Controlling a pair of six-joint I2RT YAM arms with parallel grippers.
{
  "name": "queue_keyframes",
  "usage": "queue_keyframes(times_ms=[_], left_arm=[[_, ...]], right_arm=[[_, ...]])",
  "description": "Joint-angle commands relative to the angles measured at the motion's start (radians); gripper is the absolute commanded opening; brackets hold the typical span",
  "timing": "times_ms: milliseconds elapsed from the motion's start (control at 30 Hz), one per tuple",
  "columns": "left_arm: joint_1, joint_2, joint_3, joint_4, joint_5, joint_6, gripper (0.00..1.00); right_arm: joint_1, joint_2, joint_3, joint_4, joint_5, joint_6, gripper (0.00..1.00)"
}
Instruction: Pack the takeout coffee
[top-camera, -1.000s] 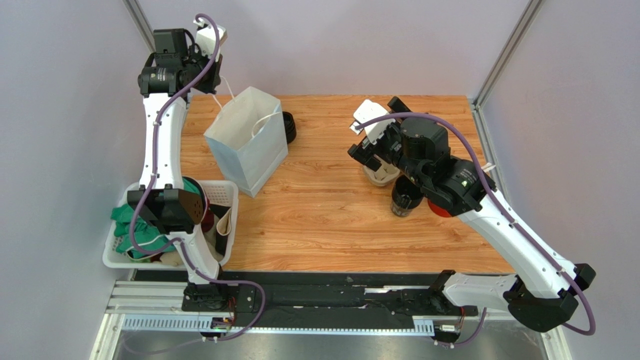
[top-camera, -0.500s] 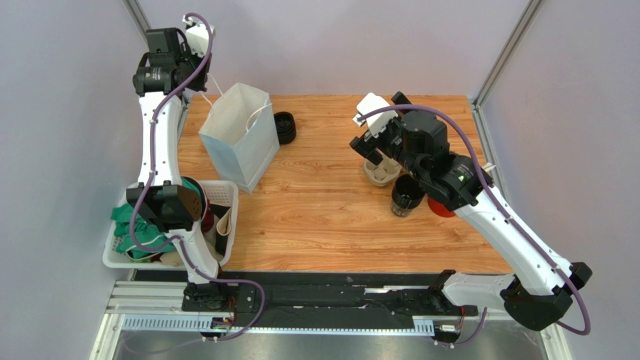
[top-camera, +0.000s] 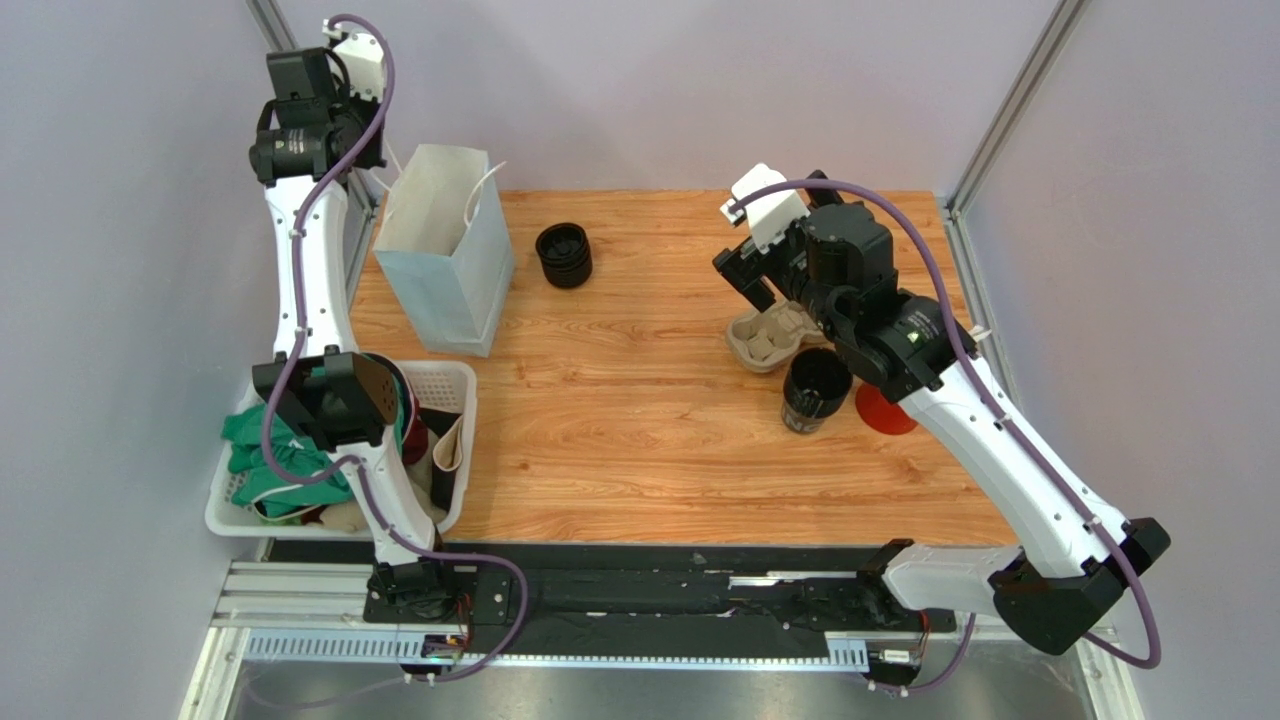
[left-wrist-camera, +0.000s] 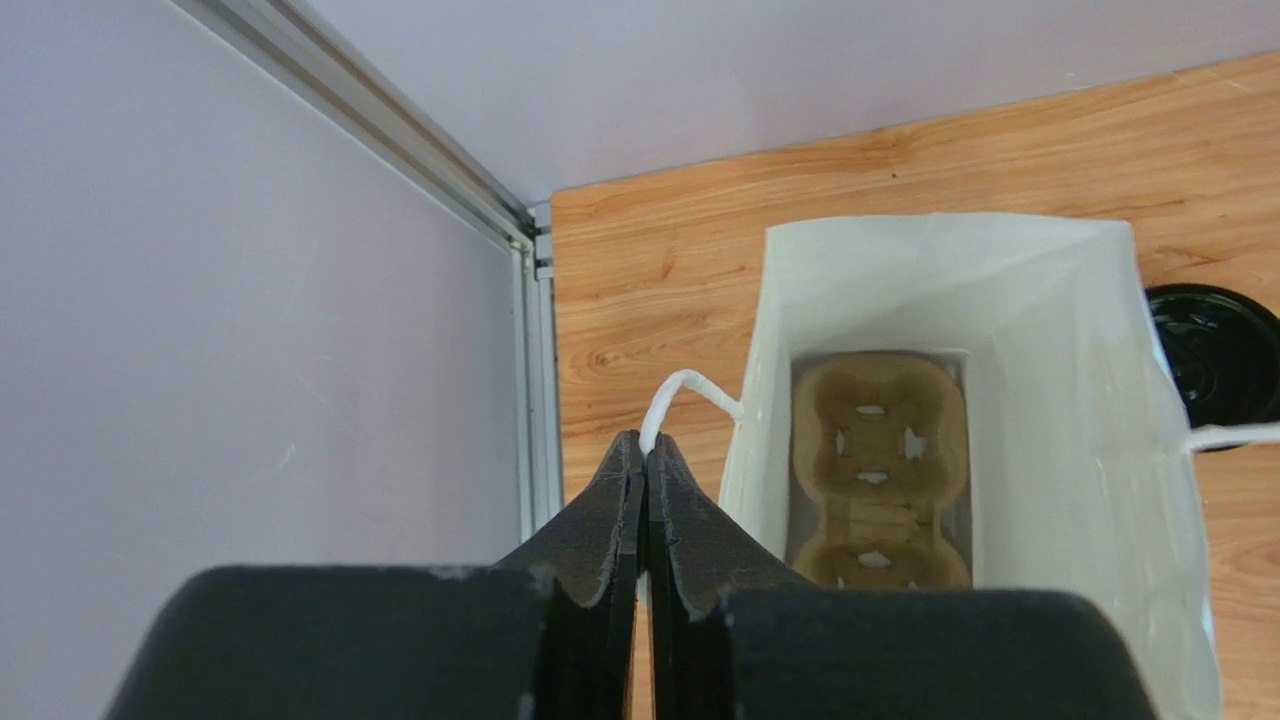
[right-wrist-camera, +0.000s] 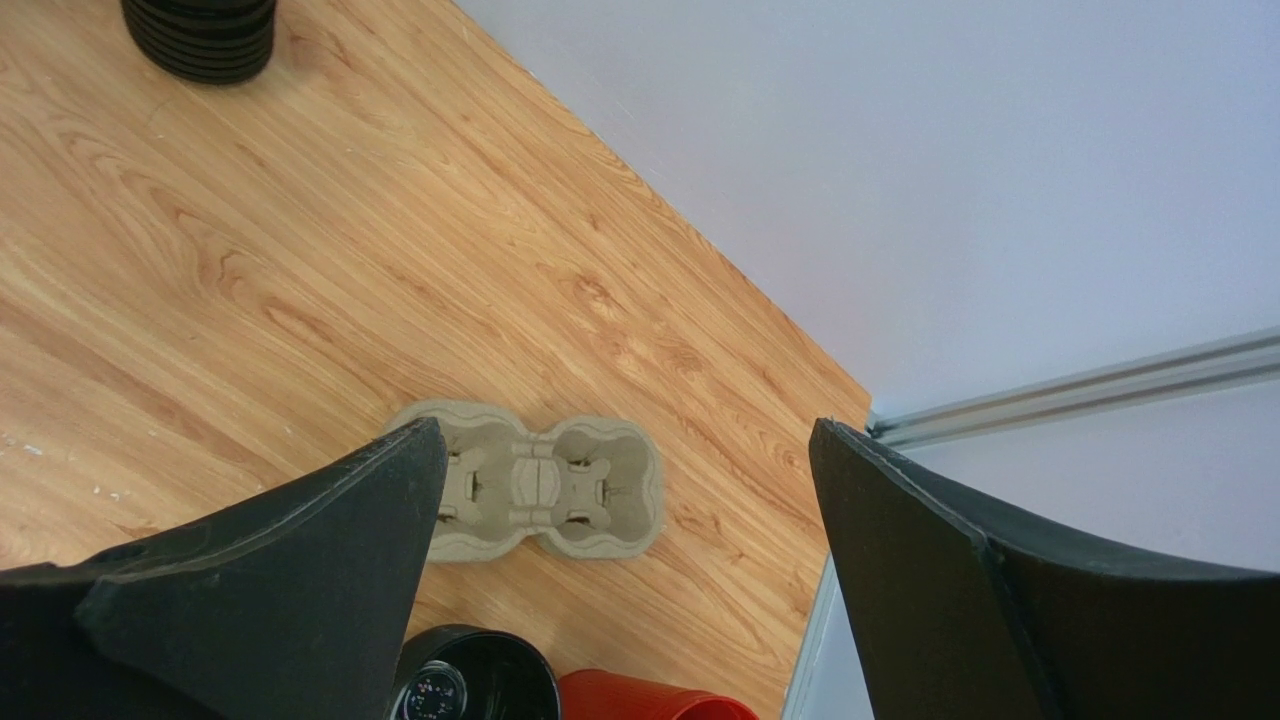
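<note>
Left gripper (left-wrist-camera: 646, 453) clamps the bag handle (left-wrist-camera: 688, 387), pulling the bag (left-wrist-camera: 1085, 393) to the far left. Next: right gripper (right-wrist-camera: 624, 435), jaws apart, takes the coffee cup (top-camera: 816, 390).

desk (top-camera: 661, 450): smooth wood grain, low sheen | paper bag (top-camera: 436, 255), far left: matt white paper | cord handle (left-wrist-camera: 684, 393): white twisted string | bagged cup tray (left-wrist-camera: 879, 473) and right cup tray (right-wrist-camera: 534, 483): rough matt brown pulp | takeout coffee (top-camera: 816, 393): black, slight sheen | left gripper (left-wrist-camera: 646, 458): matt black plastic | basket (top-camera: 458, 378), near left: white plastic

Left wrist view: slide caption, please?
Left gripper pinches the cord handle of the white paper bag; a brown cardboard cup tray lies inside.
</note>
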Motion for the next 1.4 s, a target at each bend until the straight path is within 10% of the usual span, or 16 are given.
queue_keyframes(times_ms=[0,100,267,700,967,1367], left_arm=[[0.007,0.016,0.064,0.045,-0.018,-0.031,0.17],[0.015,0.015,0.049,0.048,-0.018,-0.039,0.68],[0.055,-0.035,0.023,0.082,0.021,-0.079,0.91],[0.058,-0.467,-0.32,0.171,0.435,-0.134,0.95],[-0.03,-0.777,-0.784,0.206,0.481,0.036,0.96],[-0.028,-0.855,-0.937,0.058,0.485,0.151,0.97]], right_arm=[[-0.033,-0.001,-0.013,0.056,0.021,0.032,0.99],[-0.047,-0.01,-0.04,0.059,0.021,0.038,0.99],[-0.057,-0.052,-0.089,0.059,0.024,0.035,0.99],[-0.145,-0.116,-0.238,-0.088,-0.04,-0.015,0.95],[-0.247,-0.059,-0.197,-0.346,-0.21,0.038,0.88],[-0.258,-0.118,-0.252,-0.407,-0.503,0.06,0.76]])
